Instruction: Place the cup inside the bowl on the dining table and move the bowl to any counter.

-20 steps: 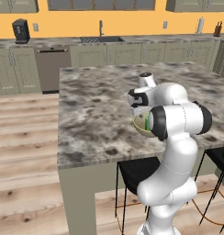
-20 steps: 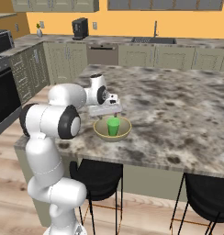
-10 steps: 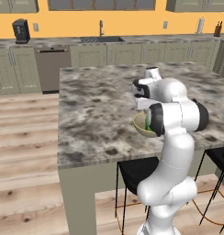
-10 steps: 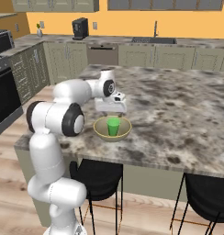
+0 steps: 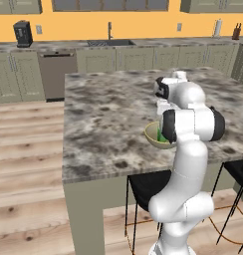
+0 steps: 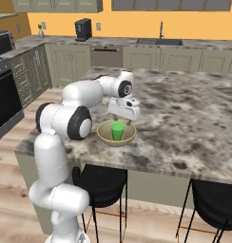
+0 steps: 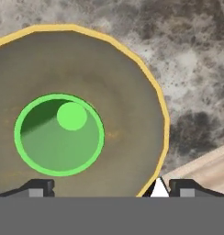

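The bright green cup [image 6: 118, 131] stands upright inside the olive-yellow bowl [image 6: 106, 135], near the front edge of the dining table [image 6: 184, 109]. My gripper [image 6: 123, 120] hangs just above the bowl's far rim, pointing down. From the hand view I look straight into the cup [image 7: 58, 135], at about the centre of the bowl [image 7: 127, 87]. The gripper [image 7: 111, 190] is open; its fingertips [image 7: 38, 187] stand wide apart on either side of the yellow rim, holding nothing. In the left base view my arm hides most of the cup [image 5: 162, 139] and part of the bowl [image 5: 152, 133].
Black stools [image 6: 101, 178] stand under the table's front edge. The counter [image 5: 118, 45] with sage-green cabinets, a sink and a coffee machine [image 5: 23, 32] runs along the back wall. Wood floor [image 5: 24, 149] lies between it and the table.
The hand has shifted a little sideways above the bowl. Cup and bowl have not moved.
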